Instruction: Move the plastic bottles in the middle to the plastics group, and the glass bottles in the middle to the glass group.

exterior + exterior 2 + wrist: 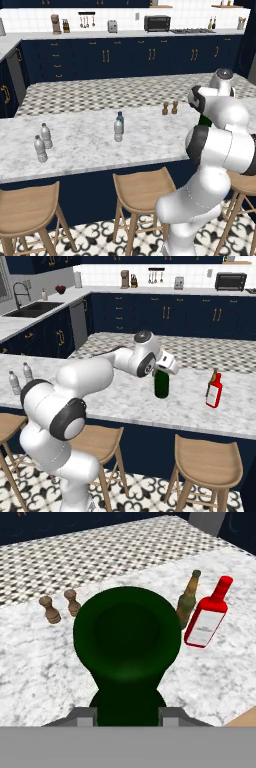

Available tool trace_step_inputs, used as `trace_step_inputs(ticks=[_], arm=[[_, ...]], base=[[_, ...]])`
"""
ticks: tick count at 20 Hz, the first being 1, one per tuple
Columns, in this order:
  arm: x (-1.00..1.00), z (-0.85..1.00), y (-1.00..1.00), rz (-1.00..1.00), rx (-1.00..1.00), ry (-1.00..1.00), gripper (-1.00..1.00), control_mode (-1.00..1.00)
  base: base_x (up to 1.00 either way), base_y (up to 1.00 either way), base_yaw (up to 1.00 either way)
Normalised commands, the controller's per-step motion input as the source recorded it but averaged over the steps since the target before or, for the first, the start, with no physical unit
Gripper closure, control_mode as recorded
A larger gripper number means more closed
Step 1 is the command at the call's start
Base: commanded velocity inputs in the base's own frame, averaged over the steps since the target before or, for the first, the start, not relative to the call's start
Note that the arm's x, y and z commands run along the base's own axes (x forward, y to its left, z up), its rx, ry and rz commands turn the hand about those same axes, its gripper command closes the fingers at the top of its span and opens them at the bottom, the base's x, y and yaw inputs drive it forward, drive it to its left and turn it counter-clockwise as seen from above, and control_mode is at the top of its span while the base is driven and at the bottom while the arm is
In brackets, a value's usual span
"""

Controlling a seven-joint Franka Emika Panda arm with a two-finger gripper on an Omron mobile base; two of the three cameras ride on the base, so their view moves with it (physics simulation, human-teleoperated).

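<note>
The tall dark green glass bottle (161, 386) is upright over the marble counter, and my gripper (161, 370) is shut on its neck. In the hand view the green bottle (127, 642) is seen from above between my fingertips (170, 714). The glass group is just to its right: a red bottle (207, 619) with a white label and a brown bottle (187, 602) behind it. In the middle of the counter are the clear grey plastic bottle (118, 131) and the blue-tinted one (120, 119). The plastics group (42, 142) is at the far left.
Two small brown shakers (170, 107) sit on the counter behind the green bottle. Wooden stools (142, 192) line the counter's near side. Bare marble (185, 406) lies between the green bottle and the red one (214, 392).
</note>
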Motion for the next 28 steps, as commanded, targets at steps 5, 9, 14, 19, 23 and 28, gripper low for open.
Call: trace_step_inputs(ticks=[5, 9, 14, 19, 23, 28], arm=[[-0.38, 0.00, -0.35, -0.02, 0.01, 0.00, 1.00, -1.00], [-0.09, -0.04, -0.31, -0.06, 0.00, 0.00, 1.00, -1.00], [0.00, -0.10, -0.44, -0.09, 0.00, 0.00, 1.00, -1.00], [0.00, 0.00, -0.52, -0.05, 0.00, 0.00, 1.00, -1.00], [0.00, -0.02, -0.19, -0.01, 0.00, 0.00, 1.00, -1.00], [0.00, -0.16, 0.00, 0.00, 0.00, 0.00, 1.00, -1.00]], base=[[0.00, 0.00, 0.00], [0.00, 0.00, 0.00], [0.00, 0.00, 0.00], [0.00, 0.00, 0.00], [0.00, 0.00, 0.00], [0.00, 0.00, 0.00]])
